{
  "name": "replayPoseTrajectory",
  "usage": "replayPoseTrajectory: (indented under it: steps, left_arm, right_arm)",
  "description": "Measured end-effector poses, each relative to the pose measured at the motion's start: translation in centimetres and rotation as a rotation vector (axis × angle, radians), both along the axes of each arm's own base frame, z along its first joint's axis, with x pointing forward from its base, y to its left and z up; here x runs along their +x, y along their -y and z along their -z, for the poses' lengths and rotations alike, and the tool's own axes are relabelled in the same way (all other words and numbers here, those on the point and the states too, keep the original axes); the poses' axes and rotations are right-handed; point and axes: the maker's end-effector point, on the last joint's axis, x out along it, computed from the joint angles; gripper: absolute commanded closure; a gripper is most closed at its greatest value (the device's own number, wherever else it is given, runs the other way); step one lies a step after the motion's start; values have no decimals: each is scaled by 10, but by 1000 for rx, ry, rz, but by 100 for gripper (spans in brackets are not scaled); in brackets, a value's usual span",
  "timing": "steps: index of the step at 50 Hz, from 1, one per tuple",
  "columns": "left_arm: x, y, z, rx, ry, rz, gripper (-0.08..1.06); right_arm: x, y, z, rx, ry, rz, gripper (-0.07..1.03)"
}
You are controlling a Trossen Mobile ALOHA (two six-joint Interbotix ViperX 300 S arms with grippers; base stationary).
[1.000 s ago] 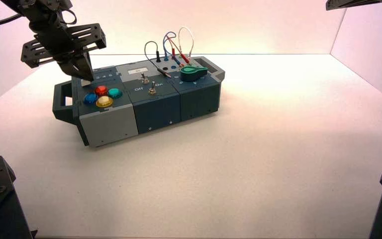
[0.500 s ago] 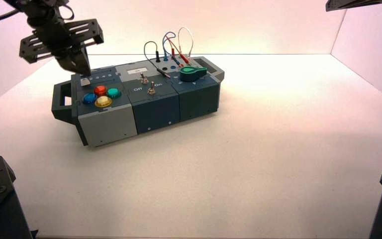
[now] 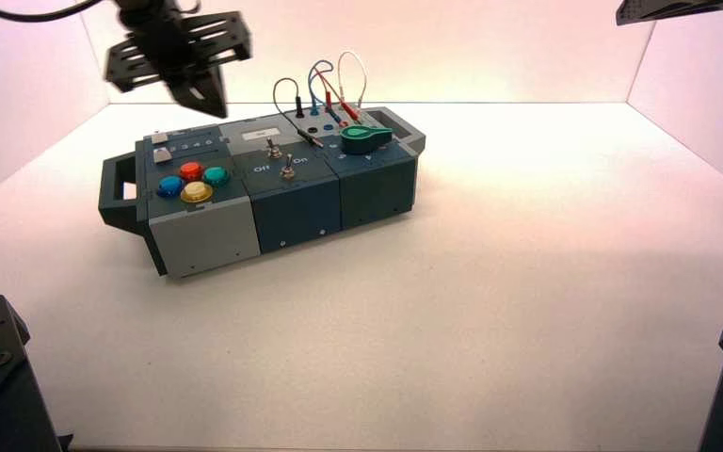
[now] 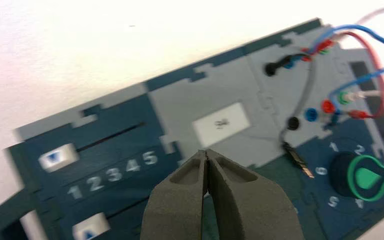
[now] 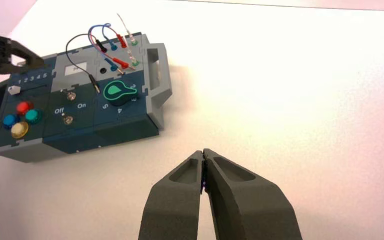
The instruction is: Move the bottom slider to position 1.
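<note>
The bottom slider (image 4: 91, 232), a small whitish-grey square knob with a dark mark on its face, sits at the left end of its slot on the dark blue panel of the box (image 3: 202, 235), below the numeral 1 of the white row "1 2 3 4 5" printed between the two slots. Its twin, the upper slider (image 4: 56, 156), also rests at the left end of its own slot. In the high view the lower knob (image 3: 163, 156) shows just behind the cluster of round red, green, blue and yellow push buttons (image 3: 192, 182).

The left claw (image 3: 200, 97) hangs in the air above the rear of the box, clear of it, its grey fingers (image 4: 180, 200) pressed together and holding nothing. The right claw (image 5: 203, 172) is parked well off to the box's right over the bare white surface (image 3: 527, 282), its fingers likewise closed on nothing.

Readable lettering: "Off" and "On" flank the two metal toggle levers (image 3: 280, 158) on the middle panel, and numerals ring the green knob (image 4: 367, 177) on the right panel. A white label (image 4: 221, 124) on the grey part bears marks I cannot make out.
</note>
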Motion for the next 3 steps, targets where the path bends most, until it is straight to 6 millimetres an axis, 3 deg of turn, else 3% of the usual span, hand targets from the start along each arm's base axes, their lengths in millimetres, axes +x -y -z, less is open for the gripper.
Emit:
replayPoseTrajectory:
  steps: [3]
  left_arm:
    - [1, 1, 3, 2, -6, 3, 101]
  right_arm:
    - [0, 0, 0, 0, 0, 0, 98]
